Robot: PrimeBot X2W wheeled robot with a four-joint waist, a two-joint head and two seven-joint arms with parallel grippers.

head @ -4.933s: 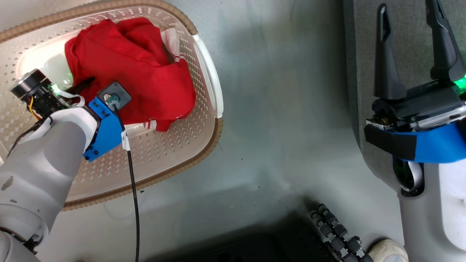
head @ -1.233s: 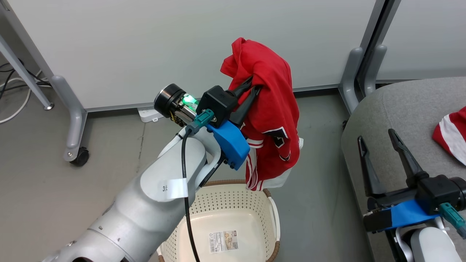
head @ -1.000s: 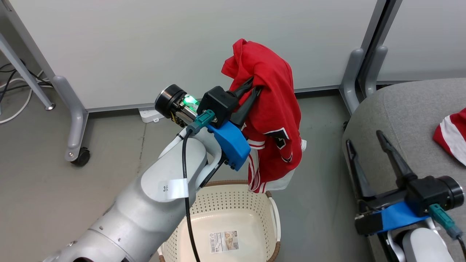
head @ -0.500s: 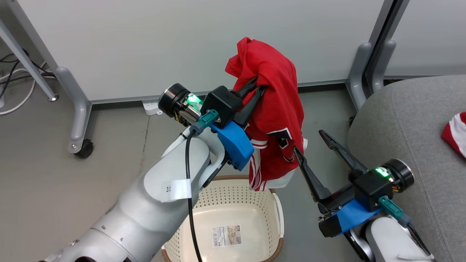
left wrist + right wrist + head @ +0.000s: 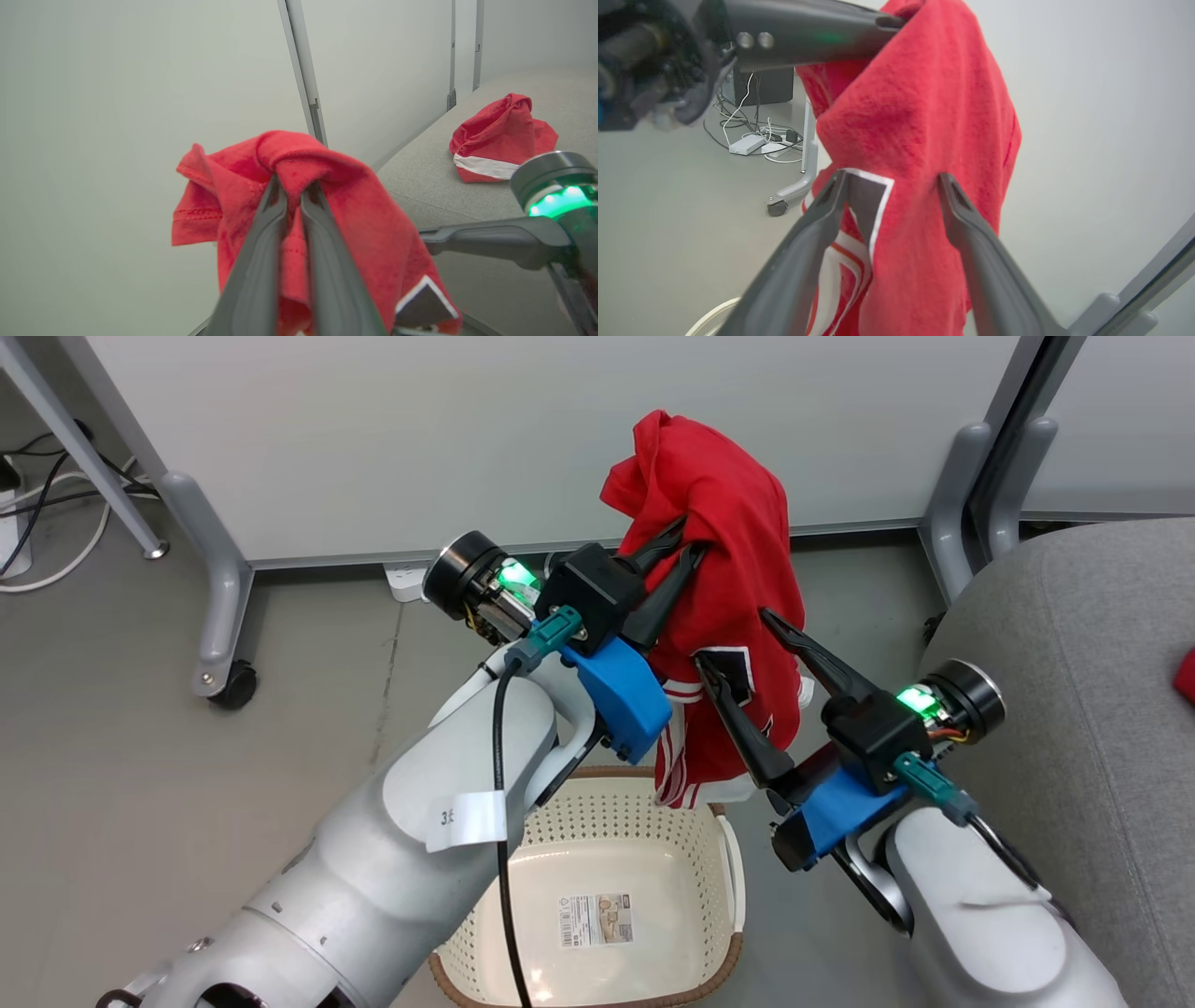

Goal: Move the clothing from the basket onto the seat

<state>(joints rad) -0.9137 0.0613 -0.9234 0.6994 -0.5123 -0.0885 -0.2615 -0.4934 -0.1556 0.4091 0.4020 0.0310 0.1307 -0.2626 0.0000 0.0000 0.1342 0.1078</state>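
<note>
My left gripper [image 5: 689, 539] is shut on a red garment of the clothing [image 5: 738, 513] and holds it up in the air above the basket [image 5: 724, 845]. The cloth drapes over the fingertips and hangs down, showing white stripes and a black patch. In the left wrist view the gripper [image 5: 292, 186] pinches a fold of the cloth [image 5: 373, 219]. My right gripper [image 5: 738, 639] is open, its two fingers standing either side of the hanging cloth's lower part [image 5: 924, 116]. The basket shows a label on its bottom. A second red garment [image 5: 502, 135] lies on the grey seat [image 5: 1074, 644].
White partition panels stand behind, on grey legs with a caster [image 5: 231, 686]. Cables and a power strip [image 5: 747, 144] lie on the floor at the far left. The grey floor lies between basket and seat.
My right arm has swung left from beside the seat to the hanging garment, its open fingers now astride the cloth. The left gripper keeps its hold. The head view has shifted slightly.
</note>
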